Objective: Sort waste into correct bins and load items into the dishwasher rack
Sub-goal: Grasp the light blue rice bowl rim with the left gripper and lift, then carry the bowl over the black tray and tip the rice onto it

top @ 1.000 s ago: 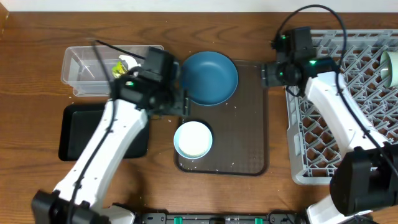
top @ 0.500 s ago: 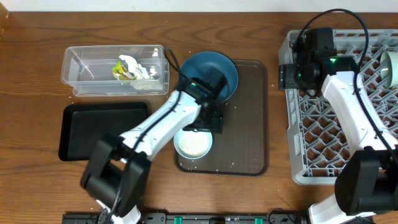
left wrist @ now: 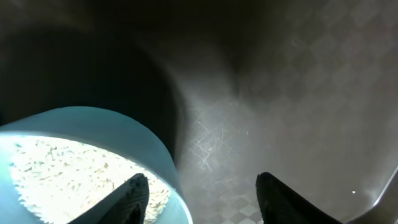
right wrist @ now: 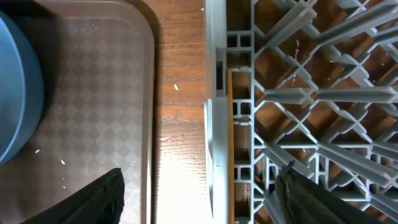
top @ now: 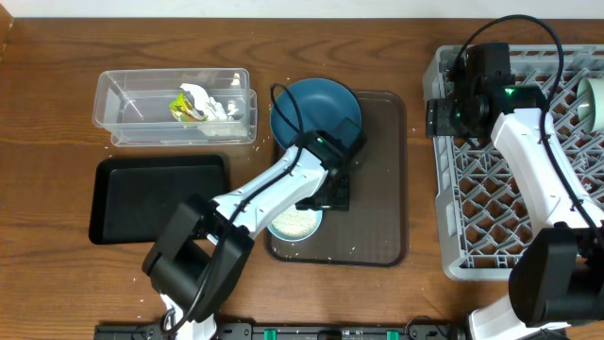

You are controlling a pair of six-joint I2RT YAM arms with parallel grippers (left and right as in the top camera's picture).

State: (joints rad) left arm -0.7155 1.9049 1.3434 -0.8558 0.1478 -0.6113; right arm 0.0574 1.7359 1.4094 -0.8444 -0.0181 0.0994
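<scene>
The pale white-blue bowl (top: pixel 291 225) holds white rice scraps and sits on the brown serving tray. My left gripper (top: pixel 323 201) is open over its right rim. In the left wrist view the gripper (left wrist: pixel 202 200) has one finger inside the bowl (left wrist: pixel 134 143) over the rice (left wrist: pixel 56 174) and one outside. The dark blue plate (top: pixel 316 111) lies behind it. My right gripper (top: pixel 437 115) is open and empty over the left wall of the grey rack (top: pixel 528 179). A thin wooden chopstick (right wrist: pixel 230 137) lies along that wall between its fingers (right wrist: pixel 205 196). The cup is out of view.
The clear tub (top: pixel 123 118) at the back left holds tissue (top: pixel 212 104) and a yellow-green wrapper (top: pixel 181 106). The black tray (top: pixel 156 194) lies in front of it. The brown serving tray (top: pixel 377 189) carries stray grains. A mint-green bowl (top: pixel 593 102) sits at the rack's far right.
My left arm has swung from the clear tub rightwards over the serving tray and down to the rice bowl. My right gripper has moved right, from the tray's corner to the rack's left wall.
</scene>
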